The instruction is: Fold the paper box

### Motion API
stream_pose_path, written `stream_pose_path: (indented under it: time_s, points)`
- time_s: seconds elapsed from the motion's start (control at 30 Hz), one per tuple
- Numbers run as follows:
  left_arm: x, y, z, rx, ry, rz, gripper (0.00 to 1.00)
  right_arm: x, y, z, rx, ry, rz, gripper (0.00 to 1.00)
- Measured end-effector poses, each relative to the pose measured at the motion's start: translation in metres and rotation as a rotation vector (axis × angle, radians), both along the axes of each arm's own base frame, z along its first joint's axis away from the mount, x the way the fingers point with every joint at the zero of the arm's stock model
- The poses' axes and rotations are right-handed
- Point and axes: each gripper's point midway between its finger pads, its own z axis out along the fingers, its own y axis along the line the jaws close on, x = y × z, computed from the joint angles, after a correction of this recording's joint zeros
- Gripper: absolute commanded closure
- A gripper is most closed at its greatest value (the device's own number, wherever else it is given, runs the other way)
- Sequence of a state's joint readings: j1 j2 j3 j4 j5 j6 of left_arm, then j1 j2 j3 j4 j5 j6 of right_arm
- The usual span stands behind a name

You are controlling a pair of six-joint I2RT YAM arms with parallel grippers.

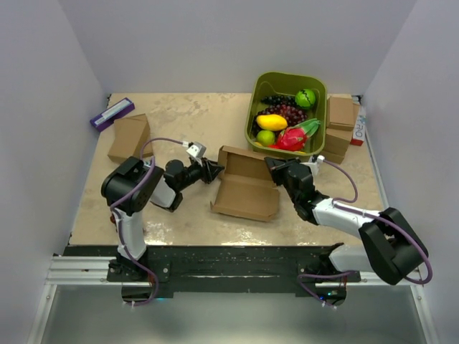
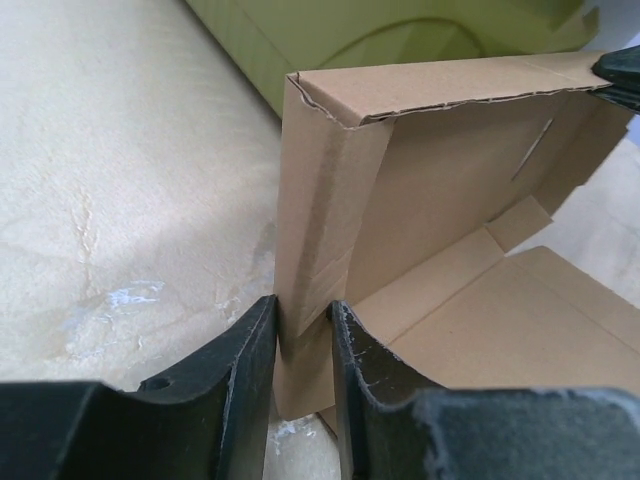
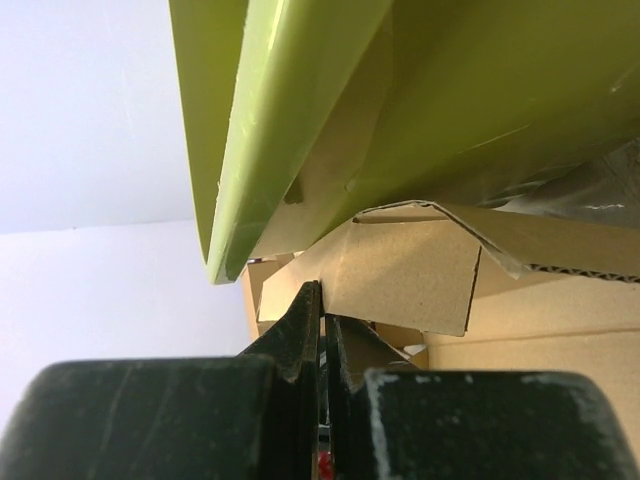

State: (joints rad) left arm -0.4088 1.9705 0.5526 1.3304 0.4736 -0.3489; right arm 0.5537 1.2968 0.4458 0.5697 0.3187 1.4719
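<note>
Left wrist view: my left tool [image 2: 303, 312] is clamped on a side wall of the paper box [image 2: 450, 190], on the bench [image 2: 120, 180] beside the bin [image 2: 400, 30]; my right tool [image 3: 321, 320] looks pinched on its far corner. Uneven pulls could tear it.

The paper box [image 1: 245, 188] was plain brown corrugated cardboard, unmarked, and lay half-formed near the middle of the surface [image 1: 179, 129]. Its base panel rested flat and open. The far wall stood upright, its top edge folded over, and the left side flap stood vertical at that wall's corner.
</note>
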Motion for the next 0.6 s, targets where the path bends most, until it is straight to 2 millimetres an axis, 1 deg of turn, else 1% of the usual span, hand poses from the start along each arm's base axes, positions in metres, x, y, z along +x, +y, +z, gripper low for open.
stream_pose_path:
  time_s: [0.03, 0.2, 0.47, 0.57, 0.6]
  points:
    - [0.0011, 0.0002, 0.0007, 0.011, -0.013, 0.019, 0.82, 0.0001, 0.0000, 0.0001, 0.000, 0.000, 0.000, 1.00]
    - [0.0021, 0.0046, 0.0026, 0.075, -0.068, 0.103, 0.86, -0.0008, 0.0019, 0.0006, 0.003, -0.001, 0.009, 1.00]
    - [0.0037, 0.0067, 0.0031, 0.158, -0.139, 0.177, 0.87, -0.0020, 0.0044, 0.0008, 0.007, 0.000, 0.024, 1.00]
    - [0.0033, 0.0078, 0.0034, 0.181, -0.155, 0.201, 0.90, -0.0022, 0.0049, 0.0008, 0.008, 0.001, 0.026, 1.00]
    - [0.0027, 0.0079, 0.0031, 0.186, -0.157, 0.206, 0.93, -0.0023, 0.0050, 0.0009, 0.008, 0.001, 0.026, 1.00]
